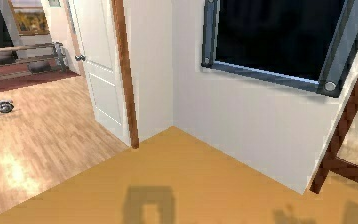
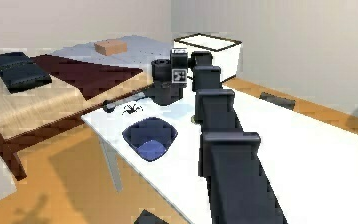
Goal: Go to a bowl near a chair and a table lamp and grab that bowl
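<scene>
A dark blue bowl (image 2: 150, 138) stands on the white table (image 2: 307, 150) near its left edge. My arm's dark bar rises from the bottom edge over the table. The two white marked squares are at its far end, with the gripper (image 2: 127, 105) to their left. The thin fingers lie low over the tabletop just beyond the bowl. I cannot tell whether the gripper holds anything. A white table lamp shade (image 2: 209, 43) stands at the table's far end behind the gripper. The bed's brown frame shows at the forward view's right edge.
A bed (image 2: 57, 95) with a brown blanket, a dark pillow (image 2: 17, 70) and a small brown box (image 2: 112, 46) lies left of the table. Ahead, a wall corner holds a dark window (image 1: 277, 35). A white open door (image 1: 99, 60) leads to a wood-floored room.
</scene>
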